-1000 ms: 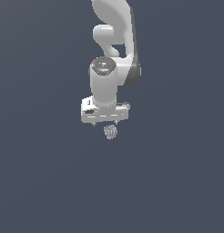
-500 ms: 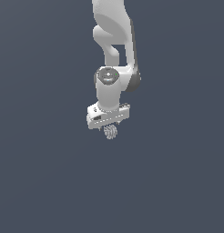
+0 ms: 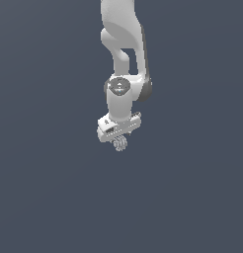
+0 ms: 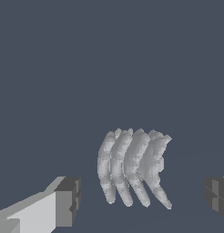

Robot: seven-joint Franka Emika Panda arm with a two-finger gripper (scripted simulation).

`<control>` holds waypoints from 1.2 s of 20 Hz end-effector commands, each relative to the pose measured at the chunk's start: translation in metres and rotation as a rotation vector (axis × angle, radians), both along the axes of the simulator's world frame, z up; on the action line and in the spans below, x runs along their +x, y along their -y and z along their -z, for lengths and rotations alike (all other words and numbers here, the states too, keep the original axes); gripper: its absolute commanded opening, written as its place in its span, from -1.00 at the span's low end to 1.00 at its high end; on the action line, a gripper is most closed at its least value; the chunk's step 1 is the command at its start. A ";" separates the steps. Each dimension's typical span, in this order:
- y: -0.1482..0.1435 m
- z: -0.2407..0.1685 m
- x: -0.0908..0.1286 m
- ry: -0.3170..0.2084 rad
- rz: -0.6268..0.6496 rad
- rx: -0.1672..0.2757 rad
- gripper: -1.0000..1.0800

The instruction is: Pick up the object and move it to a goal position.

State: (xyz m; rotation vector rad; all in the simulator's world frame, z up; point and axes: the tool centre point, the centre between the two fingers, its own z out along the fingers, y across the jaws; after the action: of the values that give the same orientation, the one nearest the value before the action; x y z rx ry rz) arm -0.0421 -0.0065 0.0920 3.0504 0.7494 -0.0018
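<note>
The object is a tiny pale grey-white ribbed item lying on the dark grey floor. In the exterior view it sits directly under the white hand of the arm. My gripper points straight down over it. In the wrist view the object shows several curved ribs side by side and lies between the two fingers. The gripper is open: one dark finger pad and the other stand wide apart, each with a clear gap to the object. Nothing is held.
A plain dark grey floor fills both views. The white arm rises from the hand to the exterior view's upper edge. No other things show.
The hand has come down a little and shifted slightly toward the exterior view's right, closer over the object. The object has not moved.
</note>
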 end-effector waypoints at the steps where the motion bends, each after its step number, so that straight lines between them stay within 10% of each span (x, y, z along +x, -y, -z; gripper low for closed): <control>1: -0.001 0.001 0.000 0.001 -0.008 0.001 0.92; 20: -0.001 0.051 -0.001 0.001 -0.008 0.001 0.92; 21: -0.001 0.051 -0.001 0.001 -0.008 0.001 -1.00; 24: -0.001 0.051 -0.001 0.001 -0.008 0.001 -1.00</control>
State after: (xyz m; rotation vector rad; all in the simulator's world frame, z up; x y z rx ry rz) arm -0.0428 -0.0063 0.0418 3.0475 0.7613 0.0011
